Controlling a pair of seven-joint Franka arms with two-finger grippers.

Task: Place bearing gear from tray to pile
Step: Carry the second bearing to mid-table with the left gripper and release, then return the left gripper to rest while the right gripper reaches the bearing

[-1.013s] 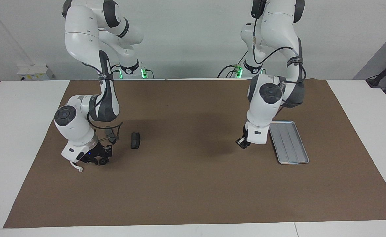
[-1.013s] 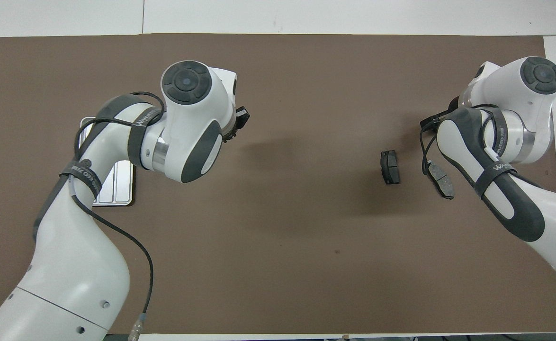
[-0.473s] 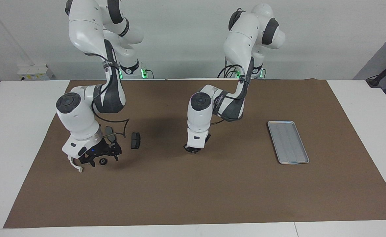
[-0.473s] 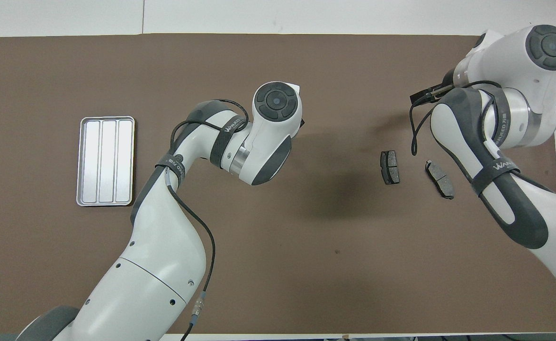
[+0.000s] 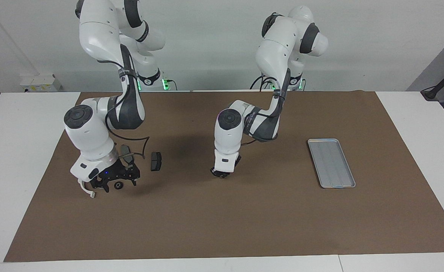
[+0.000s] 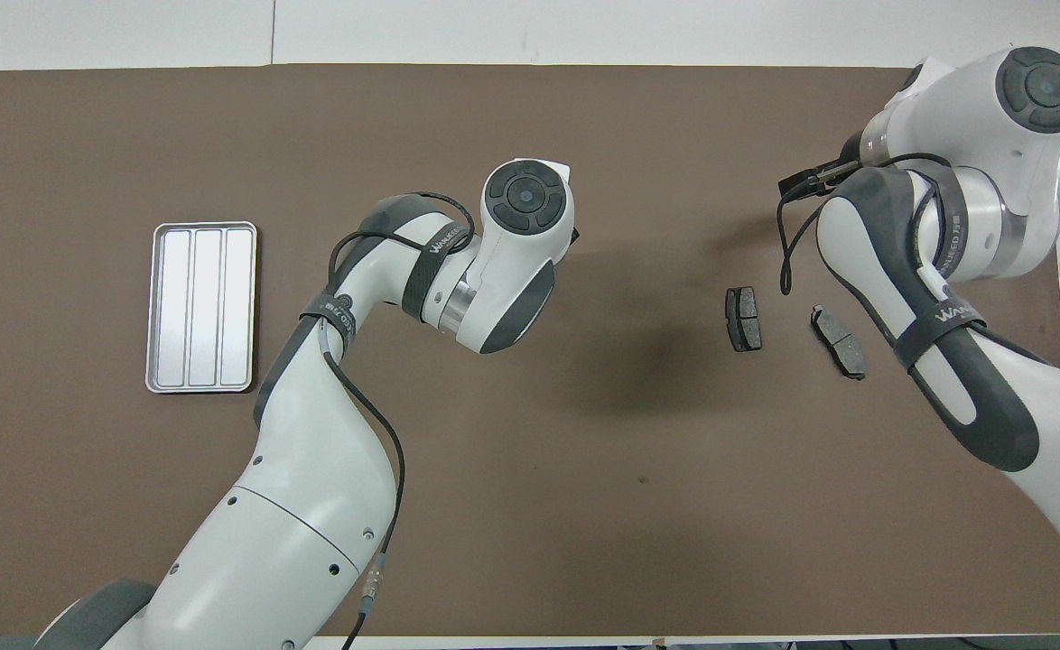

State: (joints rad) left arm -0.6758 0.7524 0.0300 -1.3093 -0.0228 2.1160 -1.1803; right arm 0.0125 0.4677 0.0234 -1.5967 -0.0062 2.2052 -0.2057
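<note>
The small dark round bearing gear [image 5: 118, 185] lies on the brown mat among the pile, beneath the right gripper [image 5: 115, 184], whose fingers stand spread and empty; lifting carelessly could nudge it away; the left gripper [image 5: 222, 174], pinched shut, holding nothing visible, hangs mid-table; the flat silver ridged metal tray [image 5: 331, 162] lies bare.

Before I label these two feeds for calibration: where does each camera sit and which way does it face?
Facing view: high across the table, looking at the robots; both whole arms show, the left end effector over the mat, the right end effector over a small gear.
Overhead view: above the robots' end, looking steeply down; arms enter from the bottom.
Shared: the tray, two brake pads.
</note>
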